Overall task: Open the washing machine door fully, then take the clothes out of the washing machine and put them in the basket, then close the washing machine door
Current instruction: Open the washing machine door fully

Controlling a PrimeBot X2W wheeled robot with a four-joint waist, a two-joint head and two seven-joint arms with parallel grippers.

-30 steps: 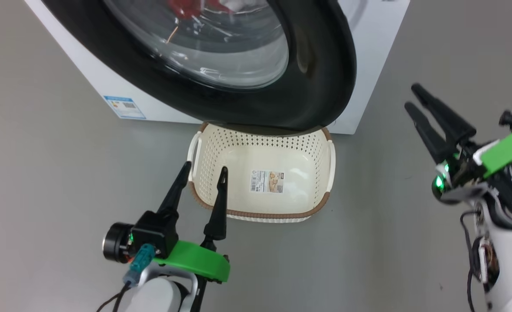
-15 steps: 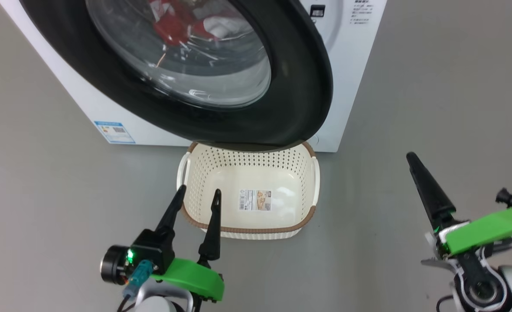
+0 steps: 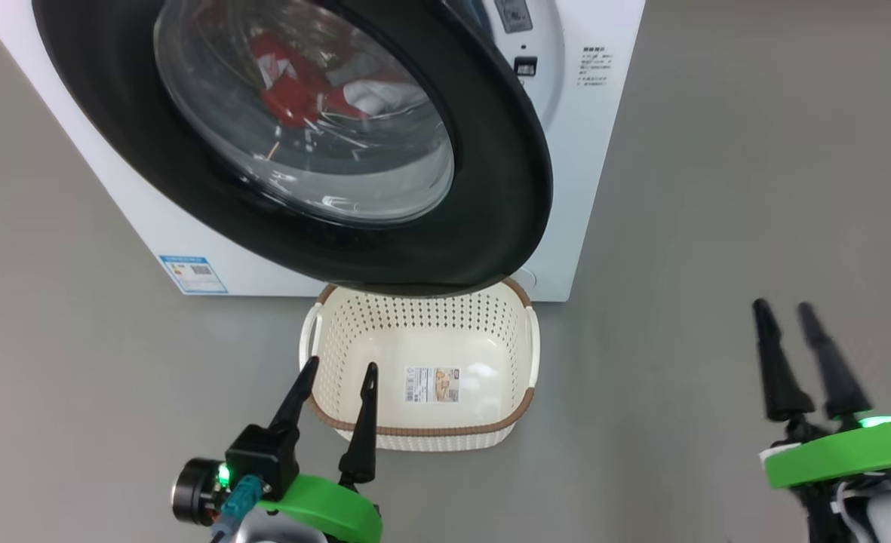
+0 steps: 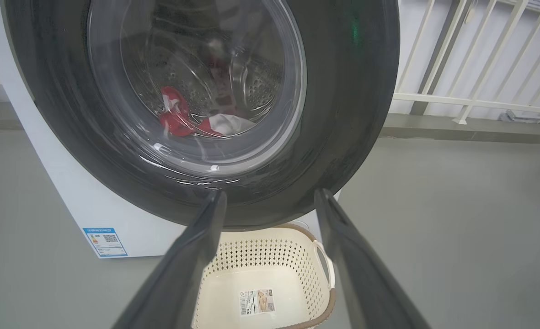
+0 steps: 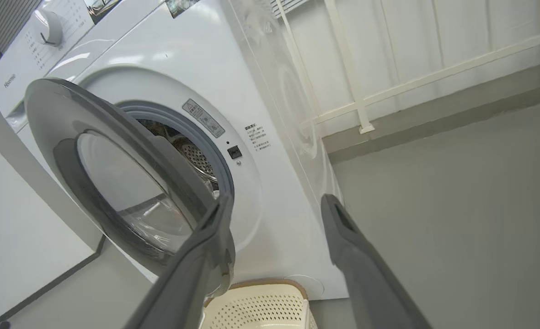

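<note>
The white washing machine [image 3: 588, 188] fills the top of the head view. Its black-rimmed washing machine door [image 3: 490, 196] stands partly open and overhangs the back of the basket. Red and white clothes [image 3: 287, 75] lie in the drum, seen through the door glass, and show again as clothes [image 4: 176, 121] in the left wrist view. The cream basket [image 3: 430, 434] sits empty on the floor below the door. My left gripper [image 3: 341, 365] is open, its fingers over the basket's near left corner. My right gripper [image 3: 781, 307] is open and empty, well right of the basket.
Grey floor [image 3: 717, 226] lies open to the right of the machine and to its left. A white railing [image 4: 471, 96] and a wall stand behind and to the right. A blue label [image 3: 193, 274] marks the machine's lower left front.
The head camera has moved, so machine and basket sit lower and further left. My right gripper has moved across at the same height and turned fingers-up. The left gripper has barely moved.
</note>
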